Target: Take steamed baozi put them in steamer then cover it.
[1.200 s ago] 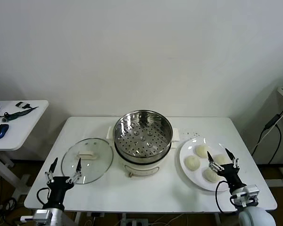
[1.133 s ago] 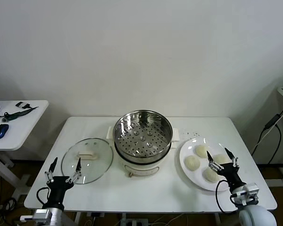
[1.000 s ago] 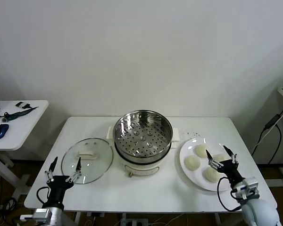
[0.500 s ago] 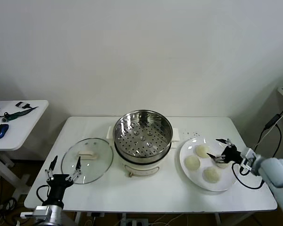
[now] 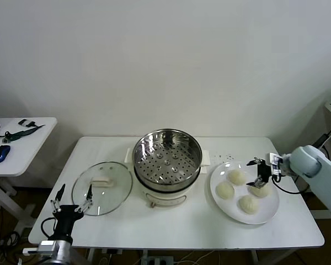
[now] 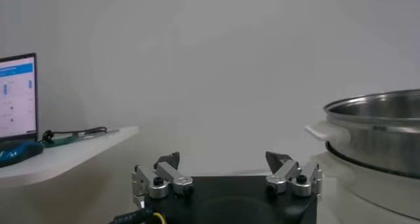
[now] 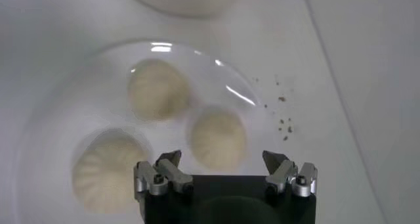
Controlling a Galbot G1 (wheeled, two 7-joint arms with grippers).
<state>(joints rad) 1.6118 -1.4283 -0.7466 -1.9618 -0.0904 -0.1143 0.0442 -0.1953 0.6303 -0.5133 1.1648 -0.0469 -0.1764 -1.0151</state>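
Four cream-white baozi lie on a white plate right of the steamer: one at the back, one on the left, one in front, one on the right. The steel steamer stands empty on its cream cooker base. The glass cover lies flat on the table to its left. My right gripper is open, just above the right baozi. In the right wrist view it hovers open over a baozi; two more lie beside. My left gripper is open, parked by the table's front left.
Small dark crumbs dot the table behind the plate. A side table with a mouse and laptop stands to the left. The left wrist view shows the left gripper open and the steamer's rim beside it.
My right arm swung from the table's front edge round to the right side; its open gripper now sits over the plate's right baozi. The left arm barely moved.
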